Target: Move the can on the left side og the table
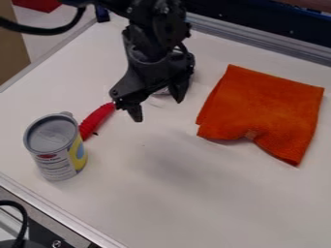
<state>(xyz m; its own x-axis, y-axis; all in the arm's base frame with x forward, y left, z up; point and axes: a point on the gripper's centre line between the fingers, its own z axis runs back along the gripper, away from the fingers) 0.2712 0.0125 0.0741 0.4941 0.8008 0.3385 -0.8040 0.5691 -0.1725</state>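
"Jaws (157, 107), how do they stand?"

"Mine are spread well apart and point down over the upper middle of the surface (194, 203). I can see nothing clasped in them."

"And right behind them?"

"A pale, shiny thing (163, 91), mostly hidden by my own fingers, so I can't name it."

"What comes next, going out?"

"A ribbed red thing (96, 120). It lies slantwise from near my left-hand fingertip in the view down toward the can (57, 155). I can't tell whether it touches the can."

"So where is that can?"

"At the left of the view, near the surface's edge, standing upright, well apart from me. Its grey top faces up, and its label is white, with yellow and blue on one side."

"On the other side of you?"

"An orange cloth (268, 111), folded and lying flat, its lower edge uneven."

"Farther out still?"

"Metal edging (259, 40) runs along the surface's far side. My black arm (155, 31) comes in from the top, and a black cable (45, 31) loops at the upper left."
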